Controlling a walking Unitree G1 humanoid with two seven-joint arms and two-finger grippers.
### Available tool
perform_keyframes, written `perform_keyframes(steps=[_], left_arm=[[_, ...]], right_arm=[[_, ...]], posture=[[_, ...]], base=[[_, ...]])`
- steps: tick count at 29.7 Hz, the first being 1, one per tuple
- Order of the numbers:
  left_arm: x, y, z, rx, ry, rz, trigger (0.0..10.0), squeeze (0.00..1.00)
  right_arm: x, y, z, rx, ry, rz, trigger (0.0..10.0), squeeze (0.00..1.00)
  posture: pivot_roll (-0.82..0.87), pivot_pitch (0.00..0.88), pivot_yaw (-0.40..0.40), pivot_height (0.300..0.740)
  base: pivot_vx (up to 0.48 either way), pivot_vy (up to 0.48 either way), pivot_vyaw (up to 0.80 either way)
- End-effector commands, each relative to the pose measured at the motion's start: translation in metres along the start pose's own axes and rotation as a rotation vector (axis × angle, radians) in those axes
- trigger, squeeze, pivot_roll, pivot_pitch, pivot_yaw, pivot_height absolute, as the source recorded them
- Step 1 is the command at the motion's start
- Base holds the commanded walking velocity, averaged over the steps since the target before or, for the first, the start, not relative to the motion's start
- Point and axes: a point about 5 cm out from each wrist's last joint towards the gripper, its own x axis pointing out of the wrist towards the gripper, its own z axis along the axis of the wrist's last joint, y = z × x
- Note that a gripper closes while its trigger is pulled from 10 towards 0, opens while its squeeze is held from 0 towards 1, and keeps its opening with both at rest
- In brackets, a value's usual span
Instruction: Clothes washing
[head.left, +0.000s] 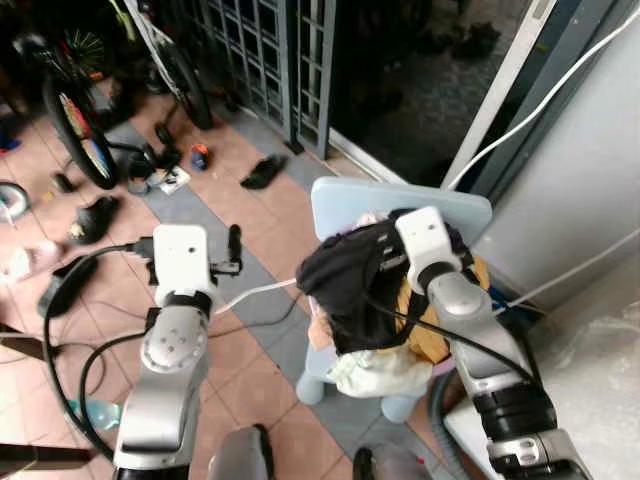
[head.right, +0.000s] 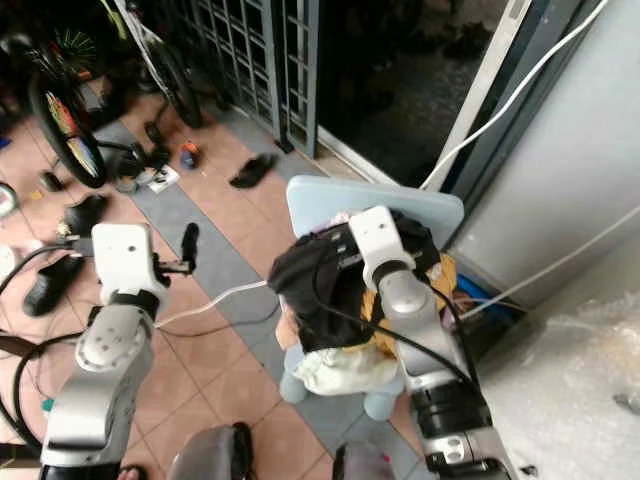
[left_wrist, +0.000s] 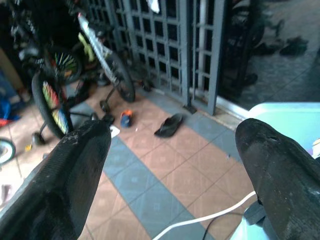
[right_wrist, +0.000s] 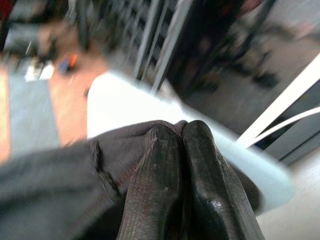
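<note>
A pile of clothes lies on a light blue plastic chair (head.left: 345, 200). On top is a black garment (head.left: 335, 285), with a yellow-orange piece (head.left: 432, 338) and a pale one (head.left: 375, 375) under it. My right gripper (right_wrist: 182, 150) reaches over the pile from the right. Its two fingers are pressed together, shut on a fold of the black garment (right_wrist: 60, 175) just in front of the chair's back (right_wrist: 120, 105). To the left of the chair my left gripper (left_wrist: 175, 165) is held over the tiled floor, open wide with nothing between its fingers (left_wrist: 75, 170).
A white cable (head.left: 255, 293) runs across the tiles to the chair. Bicycles (head.left: 75, 130), sandals (head.left: 262, 172) and shoes crowd the far left by a metal gate (head.left: 265, 50). A grey wall (head.left: 580, 190) and a plastic-covered white surface (head.left: 590, 370) stand at the right.
</note>
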Motion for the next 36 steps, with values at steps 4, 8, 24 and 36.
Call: perform_keyframes(steps=[4,8,24,36], left_arm=[[0.007,-0.001,-0.005,0.020,0.001,-0.002,10.0,0.00],[0.012,0.001,-0.002,0.021,-0.008,0.032,10.0,0.00],[0.010,-0.003,-0.007,0.013,-0.010,0.022,10.0,0.00],[0.006,-0.007,-0.010,0.011,0.005,0.009,10.0,0.00]], right_arm=[[-0.013,-0.027,0.031,0.077,-0.175,-0.166,0.0,0.00],[-0.026,-0.040,0.032,0.095,-0.200,-0.226,0.0,0.00],[-0.119,-0.046,-0.072,-0.029,0.189,-0.195,0.0,0.00],[-0.103,0.008,-0.072,-0.044,0.360,0.558,10.0,1.00]], posture=[[-0.02,0.000,0.077,0.740],[-0.02,0.000,0.075,0.740],[-0.03,0.000,0.064,0.740],[-0.01,0.007,0.045,0.740]], base=[[0.000,0.000,0.00],[0.000,0.000,0.00],[0.000,0.000,0.00],[0.000,0.000,0.00]])
